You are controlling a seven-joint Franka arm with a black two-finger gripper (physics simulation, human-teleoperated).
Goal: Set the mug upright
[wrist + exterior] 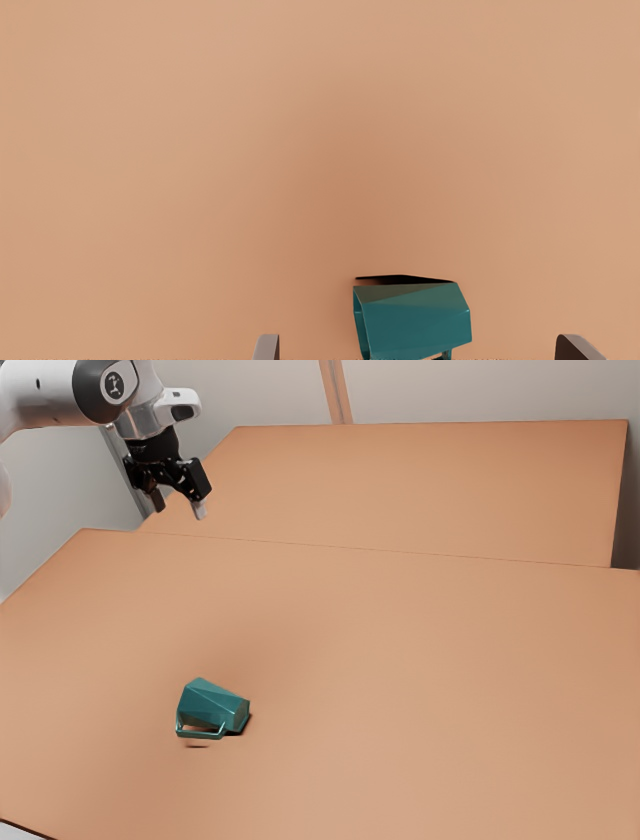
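The mug [212,708] lies on its side on the desk [430,680], in the near part and toward the exterior view's left. Its handle [203,734] juts out toward the near side, and in the wrist view its mouth opens sideways, not up. So the task's end is not met: the mug is not standing on its base.

The hand [179,508] is high above the desk, farther back than the mug and well apart from it. Its fingers are spread wide and it has hold of nothing; the wrist view has the mug showing between the two tips, but with no contact.

As far as the pictures settle it, the whole of the righting is still owed. The hand would need to come down to the mug, close on it firmly, turn it so that the mouth faces up, set the base flat and let go. The turn looks like the demanding part, since the smooth, angled sides could slip or the handle could catch on the desk.
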